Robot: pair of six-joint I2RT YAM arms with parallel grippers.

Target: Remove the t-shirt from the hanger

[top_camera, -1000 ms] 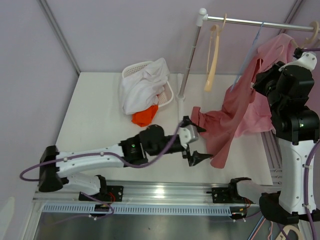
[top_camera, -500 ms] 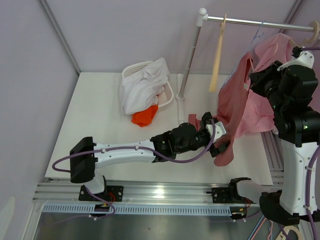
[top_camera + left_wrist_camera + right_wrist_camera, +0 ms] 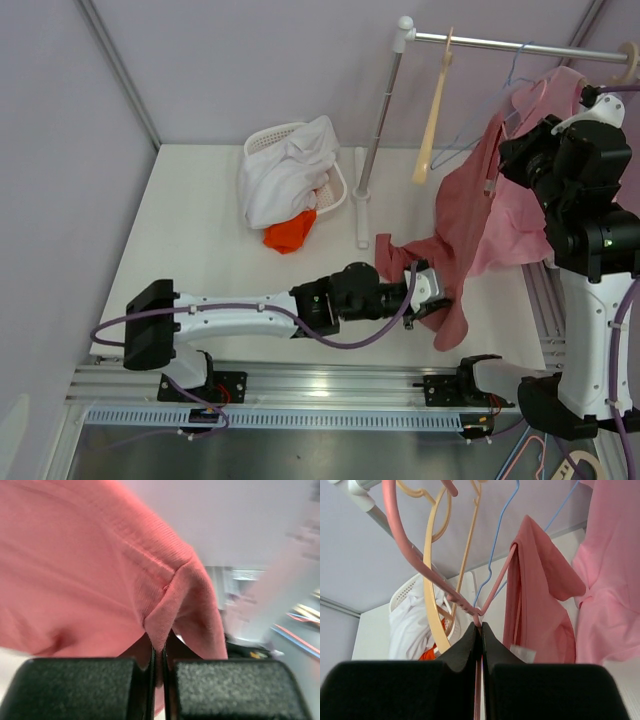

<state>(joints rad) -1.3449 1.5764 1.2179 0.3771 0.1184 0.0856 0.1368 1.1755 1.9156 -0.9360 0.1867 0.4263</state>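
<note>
At the right end of the table point(image 3: 200, 250), under the rack rail point(image 3: 500, 45): the dusty-red t-shirt point(image 3: 470, 225) is not off yet. Its top is up on the pink hanger point(image 3: 410, 550) near the rail, and the rest drapes down and left, with the lower edge spread on the tabletop toward the centre. The left gripper point(image 3: 159, 655) is well above the table at the shirt's lower part, jaws pressed together on a pinched fold of the red fabric; the wrist view shows the fold coming up out of the seam between the pads. The right gripper point(image 3: 480, 626) is raised beside the rail, jaws clamped on the pink hanger where two of its bars meet. One bar runs up into the shirt's shoulder, the other toward the rail. A cream hanger point(image 3: 432, 110) and a thin blue wire hanger point(image 3: 502, 525) also hang from the rail, both bare, to the left of the shirt. A lighter pink garment point(image 3: 545, 105) hangs behind and to the right of the t-shirt, touching it. The rack's upright pole point(image 3: 382, 115) stands mid-table. The white basket point(image 3: 268, 140) is at the back left, holding a white garment point(image 3: 290, 170), with an orange cloth point(image 3: 290, 233) spilling out the front. That is all well apart from both grippers.
</note>
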